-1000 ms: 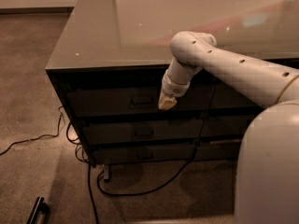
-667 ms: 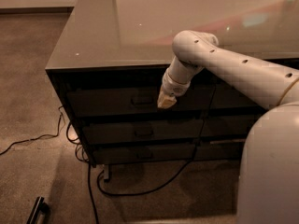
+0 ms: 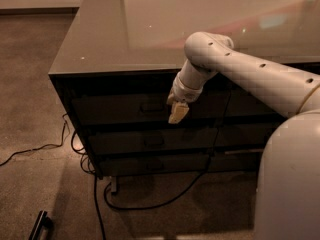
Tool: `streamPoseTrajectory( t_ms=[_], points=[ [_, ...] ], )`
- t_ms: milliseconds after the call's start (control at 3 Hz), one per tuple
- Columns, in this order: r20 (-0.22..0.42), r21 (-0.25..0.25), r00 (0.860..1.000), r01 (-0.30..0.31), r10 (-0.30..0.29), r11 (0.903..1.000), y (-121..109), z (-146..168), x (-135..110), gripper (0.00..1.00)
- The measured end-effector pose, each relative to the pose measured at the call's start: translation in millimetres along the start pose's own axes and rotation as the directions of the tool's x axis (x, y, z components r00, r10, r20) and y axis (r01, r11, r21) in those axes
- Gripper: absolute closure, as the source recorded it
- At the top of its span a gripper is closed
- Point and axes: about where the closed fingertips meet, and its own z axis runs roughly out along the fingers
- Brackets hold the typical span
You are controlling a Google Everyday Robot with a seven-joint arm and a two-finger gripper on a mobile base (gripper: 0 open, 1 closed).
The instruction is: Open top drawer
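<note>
Right of the handle: the tool (image 3: 178,112) hangs in front of the top drawer (image 3: 110,109), just beside the handle (image 3: 150,107) and at about its height, pointing down.
Tool state: spread wide and still opening; nothing shows in its grip.
Top drawer: directly under the bench (image 3: 150,39) top, handle at its centre, front level with the lower drawers (image 3: 125,143) beneath the handle.
Change: the tool has opened. Over the last second the tool has kept its place right of the handle, and the arm (image 3: 250,74) above has barely shifted. The drawer front has not moved.
Meaning: the pull seems not to have begun, and the handle is not yet caught.
Next, by judgement: the tool must travel left onto the handle, take hold, then draw outward.
Risk: a cable (image 3: 165,202) loops on the floor below the handle and might snag.
</note>
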Motion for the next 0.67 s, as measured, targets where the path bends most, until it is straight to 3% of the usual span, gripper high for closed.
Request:
streamPoseTrajectory(
  t_ms=[333,667],
  points=[
    [-0.057,0.078,0.998,-0.023,0.027,0.9967,-14,5,4,0.00],
    [-0.132,0.152,0.988,-0.053,0.073,0.9870,-30,11,16,0.00]
  ],
)
